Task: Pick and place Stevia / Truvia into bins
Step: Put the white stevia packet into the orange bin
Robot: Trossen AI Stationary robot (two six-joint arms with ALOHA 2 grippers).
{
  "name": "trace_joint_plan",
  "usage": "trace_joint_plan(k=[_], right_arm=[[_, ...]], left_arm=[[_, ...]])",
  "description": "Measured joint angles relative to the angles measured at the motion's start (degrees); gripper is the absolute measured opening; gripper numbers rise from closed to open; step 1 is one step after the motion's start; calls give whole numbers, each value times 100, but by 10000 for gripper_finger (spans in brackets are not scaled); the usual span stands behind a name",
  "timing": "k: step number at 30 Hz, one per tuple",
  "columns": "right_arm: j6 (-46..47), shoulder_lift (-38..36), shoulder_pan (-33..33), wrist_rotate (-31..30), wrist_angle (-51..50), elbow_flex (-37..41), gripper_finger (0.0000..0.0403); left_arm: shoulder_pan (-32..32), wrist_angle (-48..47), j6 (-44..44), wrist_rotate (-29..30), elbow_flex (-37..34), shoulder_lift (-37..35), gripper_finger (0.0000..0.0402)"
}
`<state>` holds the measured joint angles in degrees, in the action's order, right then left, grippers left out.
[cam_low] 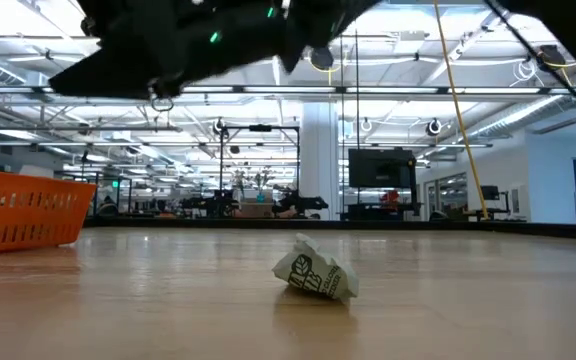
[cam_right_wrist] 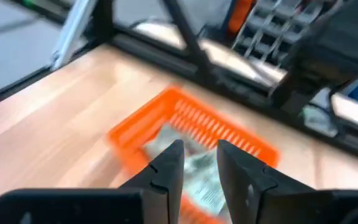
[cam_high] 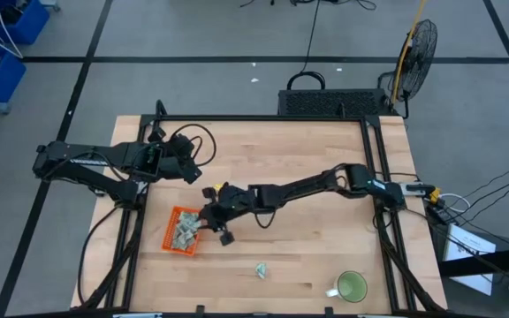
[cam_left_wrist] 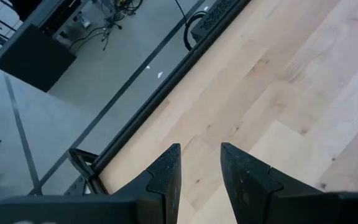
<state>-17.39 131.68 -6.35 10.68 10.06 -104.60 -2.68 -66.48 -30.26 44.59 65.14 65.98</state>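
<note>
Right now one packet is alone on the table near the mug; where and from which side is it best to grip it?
The lone packet is crumpled and humps up off the table rather than lying flat. Probably best to come straight down from above and pinch across its raised middle fold, where the end effector's fingers find paper to close on; its edges lie too low.

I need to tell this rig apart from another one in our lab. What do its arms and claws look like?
Both arms are dark, nearly black, built of slim jointed links. The left arm has a black cable looping loosely near its wrist. The right arm shows a small pale patch near its base. Each claw, left claw and right claw, has two flat, dark, wedge-shaped fingers narrowing toward the tips.
</note>
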Motion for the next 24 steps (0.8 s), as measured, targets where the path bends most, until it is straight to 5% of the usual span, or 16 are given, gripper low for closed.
trace_joint_plan(k=[5,12,16,24], right_arm=[[-459,-566,-274,-11,-1807,199,107],[-226,-1710,-871,-14,-2497,1380,129],[112,-2354,-1270,1,-1948,2485,132],[454,-2430,-1894,1,1149,4501,138]], left_arm=[[-8,6,4,-129,0,2,120],[-26,15,-11,-460,0,2,120],[-103,26,-44,-612,0,2,120],[-160,202,-197,-576,0,0,120]])
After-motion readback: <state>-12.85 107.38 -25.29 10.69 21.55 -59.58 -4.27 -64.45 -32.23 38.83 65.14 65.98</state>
